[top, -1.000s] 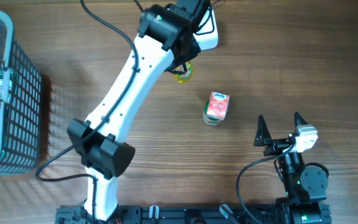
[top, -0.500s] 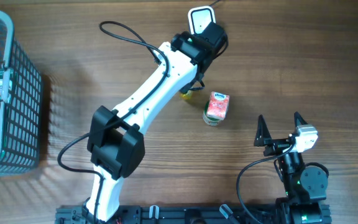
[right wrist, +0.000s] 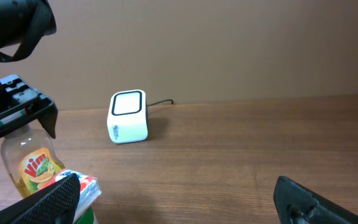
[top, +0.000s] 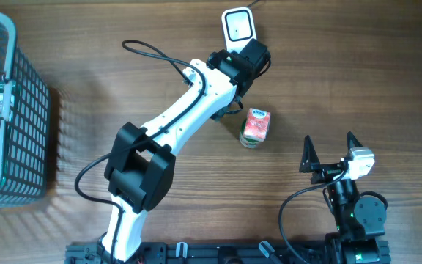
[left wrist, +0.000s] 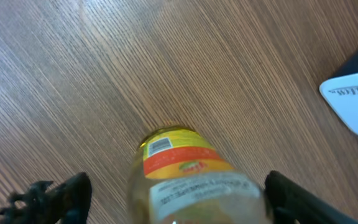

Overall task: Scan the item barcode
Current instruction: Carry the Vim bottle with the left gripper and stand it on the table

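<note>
Wood-grain laminate forms the surface [top: 357, 59] under the whole work area. The left gripper [left wrist: 178, 186] is seen with its jaws spread on either side of the bottle [left wrist: 179, 162], with a clear gap at one jaw. A second earlier the bottle was clamped and carried close to the scanner [top: 238, 26]. It has since been stood upright just beside the carton [top: 255, 126] and released, so the scan pass for this item is judged complete.

The bottle is clear plastic holding yellow liquid, and its glossy orange label carries a small barcode [left wrist: 160, 146]. The carton is a red printed box. The scanner is a white rounded block with a dark-framed window. The right gripper [top: 330, 150] is parked open, well apart.
</note>
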